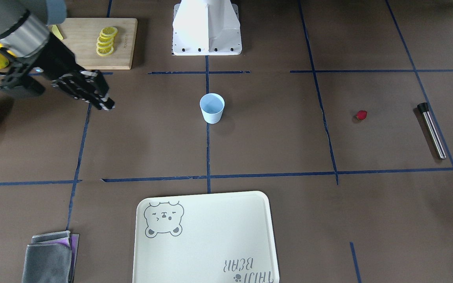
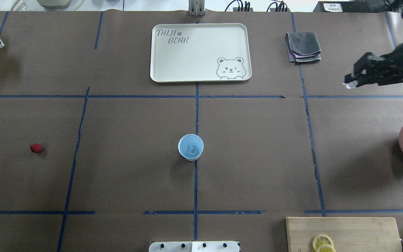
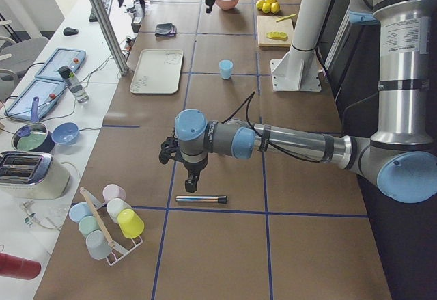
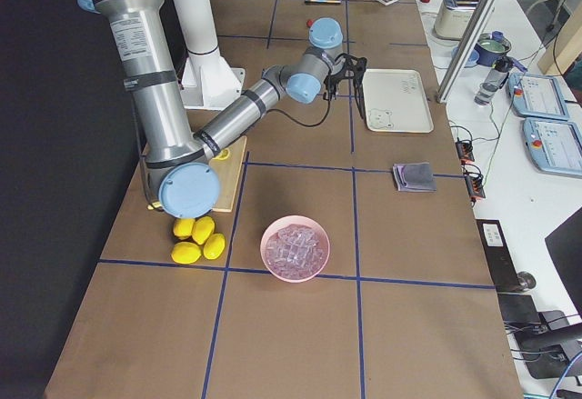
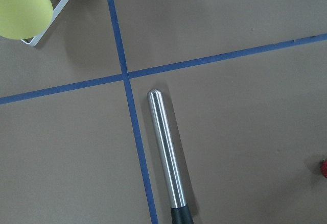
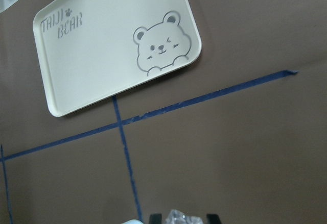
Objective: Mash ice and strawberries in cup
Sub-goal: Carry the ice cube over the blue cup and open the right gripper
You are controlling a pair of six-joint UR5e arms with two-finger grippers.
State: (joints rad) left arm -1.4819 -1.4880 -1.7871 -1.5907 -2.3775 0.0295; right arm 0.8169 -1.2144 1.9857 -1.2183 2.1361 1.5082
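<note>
Right gripper w/ 1 ice lump, 2nd lump in cup, 1 strawberry.

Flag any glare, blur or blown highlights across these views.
Front-facing view: white robot base blown out. Left wrist view: glare streak along the steel rod with black handle. Right wrist view: translucent ice lump blurred, cut by the bottom edge. Overhead view: sharp, soft shadow beside the pale-blue tapered cup.

Overhead and front-facing cameras look steeply down from opposite sides, both showing the small pale-blue tapered cup; wrist cameras sit close.
</note>
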